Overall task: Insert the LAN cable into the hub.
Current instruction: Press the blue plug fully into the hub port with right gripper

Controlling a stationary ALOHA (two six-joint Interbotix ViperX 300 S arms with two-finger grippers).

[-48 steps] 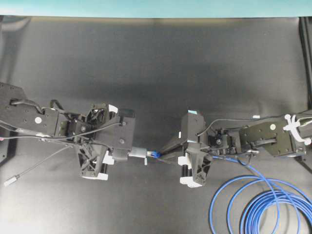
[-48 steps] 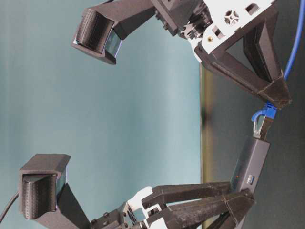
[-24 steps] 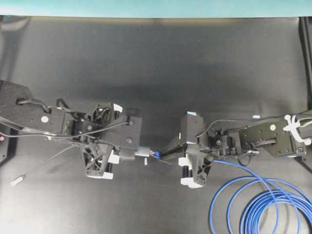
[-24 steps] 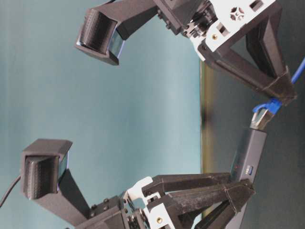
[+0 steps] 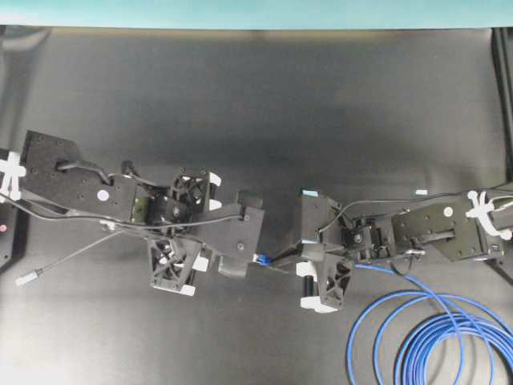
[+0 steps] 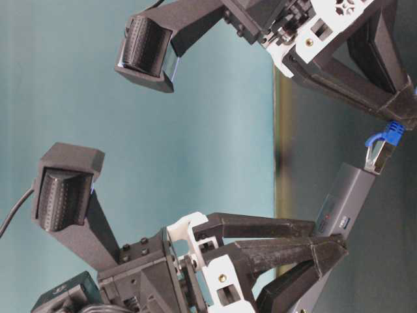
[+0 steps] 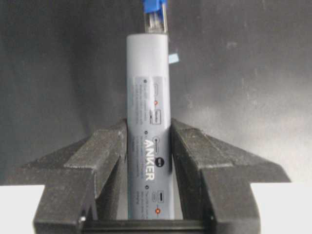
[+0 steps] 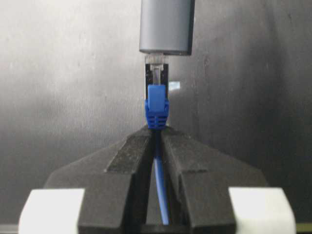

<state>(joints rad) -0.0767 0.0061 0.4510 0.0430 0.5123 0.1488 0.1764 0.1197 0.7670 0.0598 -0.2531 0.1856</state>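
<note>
Above the mat's middle, the left gripper (image 7: 148, 161) clamps the rigid, smooth hub (image 7: 148, 97) mid-body while the right gripper (image 8: 158, 146) pinches the limp LAN cable (image 8: 158, 109) just behind its brittle plug, partly seated.

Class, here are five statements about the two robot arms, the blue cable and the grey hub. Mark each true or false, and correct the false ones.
1. The left gripper holds the slim dark-grey metallic hub. True.
2. The right gripper grips the bright-blue LAN cable just behind its plug. True.
3. The plug points away from the hub. False: its tip meets the hub's end.
4. The whole cable is stretched straight. False: it lies coiled in loops.
5. The hub lies loose on the black table. False: fingers clamp it.
</note>
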